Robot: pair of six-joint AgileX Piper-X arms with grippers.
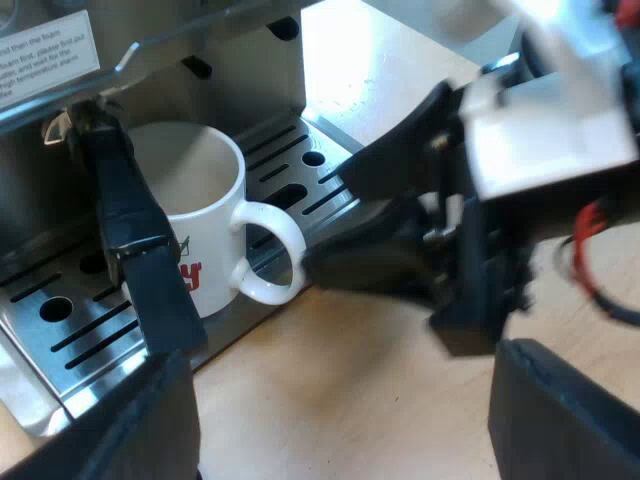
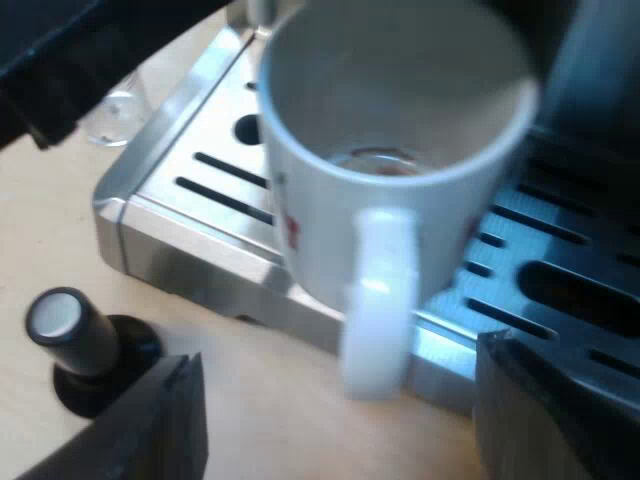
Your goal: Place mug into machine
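My right gripper's (image 2: pixel 335 415) two black fingers sit nearest the lens, set wide apart and clamped on nothing; the mug's handle (image 2: pixel 380 300) stands just ahead of them, in line with the gap and not squeezed by either finger; whether a tip brushes it I cannot tell. The white mug (image 2: pixel 320 230) stands upright on the slotted drip tray (image 2: pixel 200 190) of the espresso machine (image 1: pixel 240 70), close under its front, handle turned outward toward the tray's edge; so the placing itself looks done, in my judgement, and what remains is to draw the right arm clear without catching the handle and dragging the mug askew. My left gripper (image 1: pixel 340 400) hangs over the table near the tray, its jaws likewise apart and holding nothing, well apart from the mug. A tamper with a black knob (image 2: pixel 80 340) stands on the table near the tray's corner.
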